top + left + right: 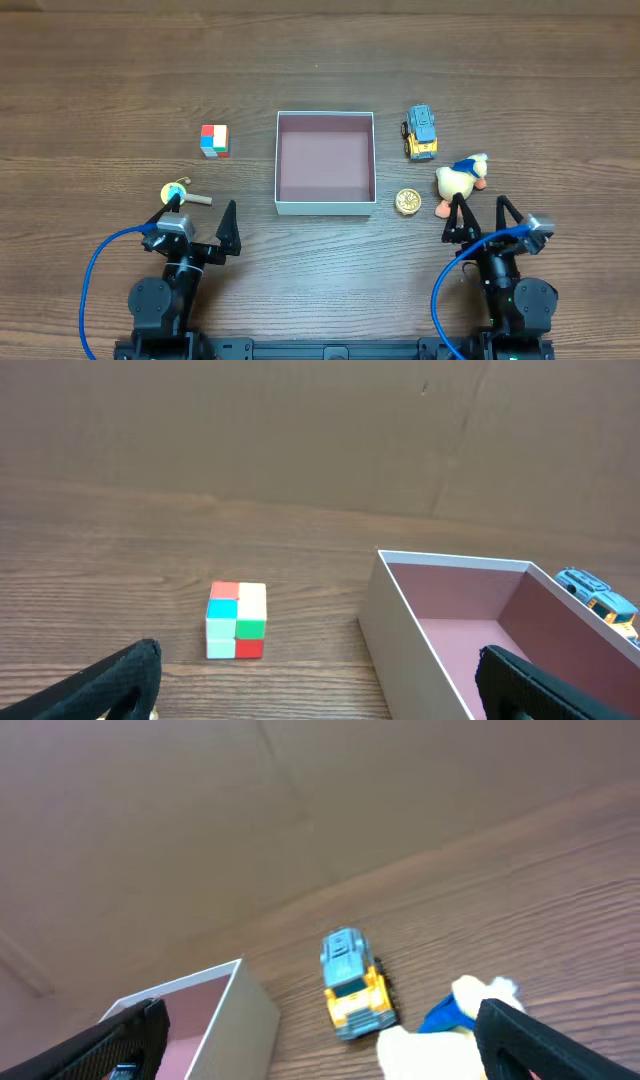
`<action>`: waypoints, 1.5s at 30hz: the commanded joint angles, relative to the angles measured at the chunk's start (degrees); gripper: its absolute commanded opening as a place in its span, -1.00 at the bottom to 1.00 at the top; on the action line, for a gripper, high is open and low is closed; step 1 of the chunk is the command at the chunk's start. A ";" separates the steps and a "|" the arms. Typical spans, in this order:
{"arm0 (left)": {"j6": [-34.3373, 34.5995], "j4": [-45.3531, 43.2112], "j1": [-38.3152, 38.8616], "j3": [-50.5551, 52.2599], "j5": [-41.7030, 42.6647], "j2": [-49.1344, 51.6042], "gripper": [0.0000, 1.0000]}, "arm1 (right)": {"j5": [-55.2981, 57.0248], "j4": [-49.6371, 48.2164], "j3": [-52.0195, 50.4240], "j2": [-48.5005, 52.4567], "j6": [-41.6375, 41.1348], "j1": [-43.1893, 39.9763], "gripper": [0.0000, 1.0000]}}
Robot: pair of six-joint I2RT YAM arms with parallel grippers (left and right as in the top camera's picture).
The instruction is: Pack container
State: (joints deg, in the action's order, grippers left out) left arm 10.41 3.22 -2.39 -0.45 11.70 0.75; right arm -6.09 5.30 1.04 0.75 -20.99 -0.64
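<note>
The container (325,205) is a square shallow white-walled box with a pinkish-brown inside, empty, at the table's middle; it also shows in the left wrist view (400,610) and the right wrist view (240,1010). My left gripper (200,215) is open and empty, near the front left, its fingers wide apart in the left wrist view (320,685). My right gripper (478,212) is open and empty, just in front of the plush duck (460,178); its fingers also show in the right wrist view (320,1040). A colour cube (214,140) lies left of the container (237,621).
A blue and yellow toy truck (421,132) stands right of the container (352,982). A round gold piece (407,202) lies at the container's front right corner. A yellow disc with a wooden stick (178,193) lies by my left gripper. The duck shows partly in the right wrist view (430,1040).
</note>
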 commanded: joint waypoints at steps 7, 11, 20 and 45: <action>0.31 -0.04 -0.17 0.17 -0.28 -0.13 1.00 | 1.92 -0.09 -0.24 -0.26 -0.28 0.26 1.00; 0.31 -0.04 -0.17 0.17 -0.28 -0.13 1.00 | 0.87 -0.26 -0.24 -0.26 -0.31 0.26 1.00; 0.31 -0.04 -0.17 0.17 -0.28 -0.13 1.00 | -1.53 -0.46 -0.24 -0.26 -0.31 0.26 1.00; 0.31 -0.04 -0.17 0.17 -0.28 -0.13 1.00 | -0.13 35.67 44.59 31.15 4.96 0.26 1.00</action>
State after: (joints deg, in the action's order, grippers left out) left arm 10.41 3.25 -2.39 -0.45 11.70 0.75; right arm -7.05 37.01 36.56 24.99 -16.45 -0.67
